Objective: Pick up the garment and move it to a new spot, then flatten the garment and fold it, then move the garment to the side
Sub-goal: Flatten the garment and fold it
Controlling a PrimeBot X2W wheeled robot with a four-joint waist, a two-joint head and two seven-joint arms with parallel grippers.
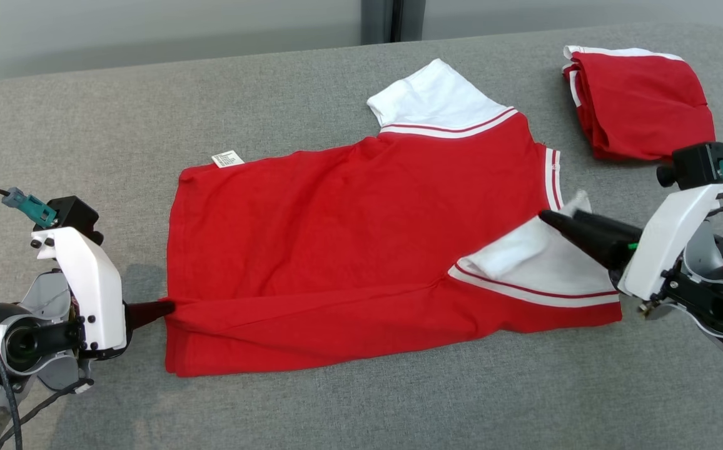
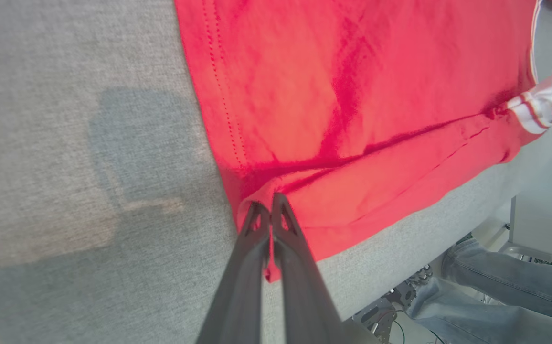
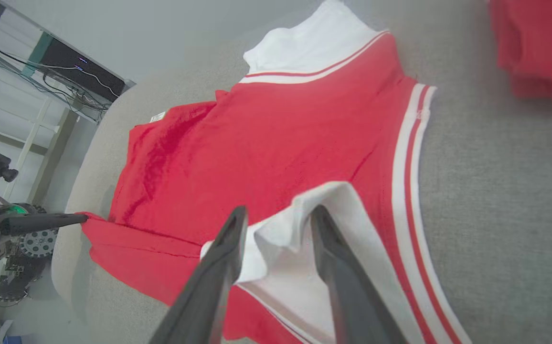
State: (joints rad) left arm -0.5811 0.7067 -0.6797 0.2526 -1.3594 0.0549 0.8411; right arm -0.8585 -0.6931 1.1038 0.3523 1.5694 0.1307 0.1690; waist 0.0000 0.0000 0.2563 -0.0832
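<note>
the red garment (image 1: pixel 349 237) lies spread in the middle of a grey padded surface (image 1: pixel 86 125), its hem toward 9 o'clock and its collar end toward 3. its near edge, at 6 o'clock, is doubled over into a long soft fold. bare grey cloth runs wide along the whole 6 o'clock side and across the 9 to 11 o'clock corner. the surface's far edge curves along 12 o'clock against a pale wall.

the left gripper (image 1: pixel 164 308) comes in from 9 o'clock with its dark fingers pressed together, clamped on the garment's hem right where the fold begins — the fabric puckers around the tips. the right gripper (image 1: pixel 549 217) reaches in from 3 o'clock with its fingers apart; a peak of the white near sleeve (image 1: pixel 524 262) stands between them and i can't see it pinched.

the knit is matte and fine, with a stitched line along the hem. both sleeves are white with red and white striped bands; the far sleeve (image 1: pixel 427 94) points to 12 o'clock. a small white label (image 1: pixel 227 159) pokes out at the 10 o'clock corner.

at 2 o'clock, apart from it, sits a second red garment (image 1: pixel 640 109), folded into a thick pad. past the near edge, a leg in blue jeans (image 2: pixel 505 286).
</note>
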